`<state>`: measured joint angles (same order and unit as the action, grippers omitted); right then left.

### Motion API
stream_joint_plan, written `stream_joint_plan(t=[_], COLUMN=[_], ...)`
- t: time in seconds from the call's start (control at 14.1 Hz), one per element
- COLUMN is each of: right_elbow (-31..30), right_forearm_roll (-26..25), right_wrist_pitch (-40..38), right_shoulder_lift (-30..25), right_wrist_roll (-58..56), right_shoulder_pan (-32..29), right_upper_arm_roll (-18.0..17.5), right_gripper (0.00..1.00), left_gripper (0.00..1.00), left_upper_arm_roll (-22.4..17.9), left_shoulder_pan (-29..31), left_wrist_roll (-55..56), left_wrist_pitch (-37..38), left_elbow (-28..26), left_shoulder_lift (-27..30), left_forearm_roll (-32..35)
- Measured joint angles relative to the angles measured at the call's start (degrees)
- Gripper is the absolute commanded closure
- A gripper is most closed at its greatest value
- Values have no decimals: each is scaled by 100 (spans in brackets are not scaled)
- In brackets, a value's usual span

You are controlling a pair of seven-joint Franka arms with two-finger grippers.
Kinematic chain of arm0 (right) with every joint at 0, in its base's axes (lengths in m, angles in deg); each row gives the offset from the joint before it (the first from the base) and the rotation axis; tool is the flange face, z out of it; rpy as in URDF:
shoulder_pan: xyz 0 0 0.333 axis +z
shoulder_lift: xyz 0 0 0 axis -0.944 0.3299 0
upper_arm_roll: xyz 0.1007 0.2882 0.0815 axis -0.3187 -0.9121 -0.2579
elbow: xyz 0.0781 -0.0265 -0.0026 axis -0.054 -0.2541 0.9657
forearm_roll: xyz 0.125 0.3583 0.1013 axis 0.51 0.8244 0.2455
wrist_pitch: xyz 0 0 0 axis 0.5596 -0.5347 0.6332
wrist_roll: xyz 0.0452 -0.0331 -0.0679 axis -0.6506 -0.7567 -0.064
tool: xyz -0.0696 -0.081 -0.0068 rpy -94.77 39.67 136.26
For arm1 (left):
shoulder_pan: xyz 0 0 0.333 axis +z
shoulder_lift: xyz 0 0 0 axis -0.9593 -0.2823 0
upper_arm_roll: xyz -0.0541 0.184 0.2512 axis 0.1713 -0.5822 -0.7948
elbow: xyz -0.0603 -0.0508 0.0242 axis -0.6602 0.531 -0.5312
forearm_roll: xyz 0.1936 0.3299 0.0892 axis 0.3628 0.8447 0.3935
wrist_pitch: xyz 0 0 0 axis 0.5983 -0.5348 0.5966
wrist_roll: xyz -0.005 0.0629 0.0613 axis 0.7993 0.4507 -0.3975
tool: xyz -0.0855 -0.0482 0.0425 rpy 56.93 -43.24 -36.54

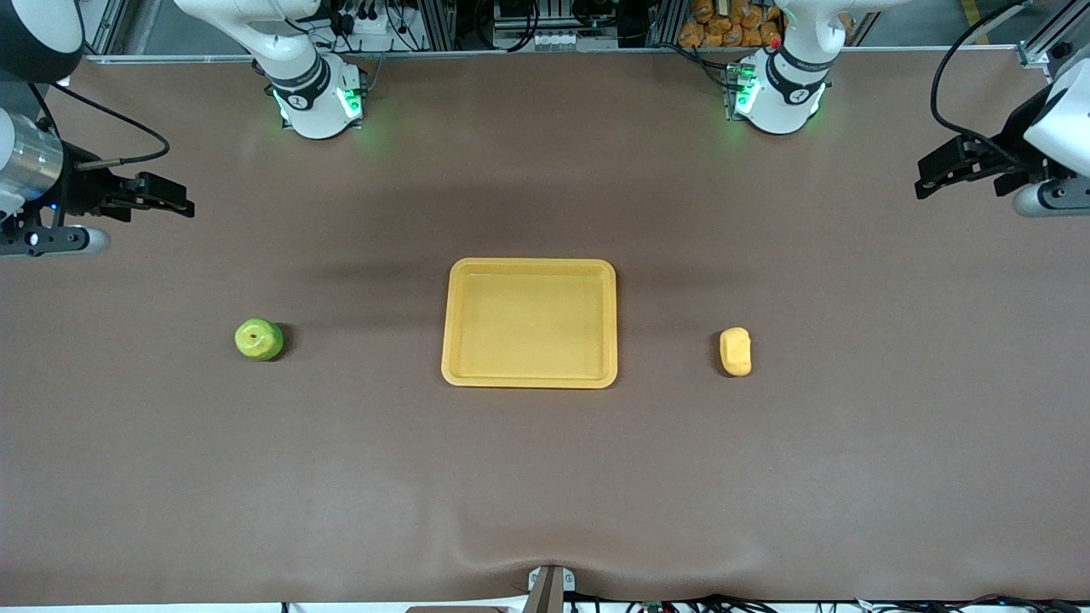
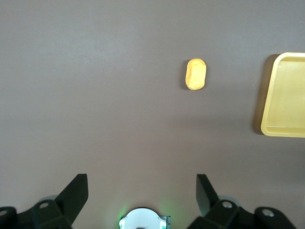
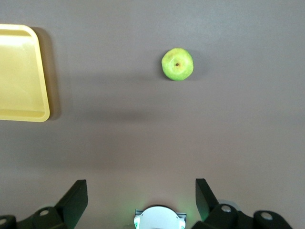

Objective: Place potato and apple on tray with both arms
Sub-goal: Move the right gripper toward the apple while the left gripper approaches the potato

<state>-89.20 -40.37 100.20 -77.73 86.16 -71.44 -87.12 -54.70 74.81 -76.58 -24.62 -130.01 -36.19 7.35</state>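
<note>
The yellow-orange tray (image 1: 529,323) lies flat in the middle of the table, and nothing lies on it. The green apple (image 1: 259,339) rests on the table toward the right arm's end. The oblong potato (image 1: 736,351) rests toward the left arm's end. My left gripper (image 1: 925,177) hangs open over bare table at its own end, holding nothing. In the left wrist view its open gripper (image 2: 142,188) sees the potato (image 2: 196,74) and a tray (image 2: 286,95) corner. My right gripper (image 1: 182,198) also hangs open at its end. Its own view shows the gripper (image 3: 141,191), the apple (image 3: 177,64) and the tray (image 3: 19,71).
The two arm bases (image 1: 319,98) (image 1: 775,94) stand at the table's edge farthest from the front camera. A brown mat (image 1: 545,477) covers the table, with a slight wrinkle near the camera mount (image 1: 549,587).
</note>
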Motion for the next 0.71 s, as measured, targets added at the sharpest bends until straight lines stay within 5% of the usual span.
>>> stream_joint_plan(t=[0.71], right_elbow=[-1453], right_forearm_roll=[0], right_wrist_pitch=[2165], right_shoulder_lift=[28], right_wrist_roll=[-561], right_shoulder_pan=[58], right_upper_arm_roll=[-56], right_gripper=[0], left_gripper=[0], left_upper_arm_roll=[39], left_shoulder_pan=[-53], left_wrist_roll=[2], left_wrist_pitch=[-728], left_elbow=[-102], left_shoulder_lift=[-743], left_forearm_roll=[-47])
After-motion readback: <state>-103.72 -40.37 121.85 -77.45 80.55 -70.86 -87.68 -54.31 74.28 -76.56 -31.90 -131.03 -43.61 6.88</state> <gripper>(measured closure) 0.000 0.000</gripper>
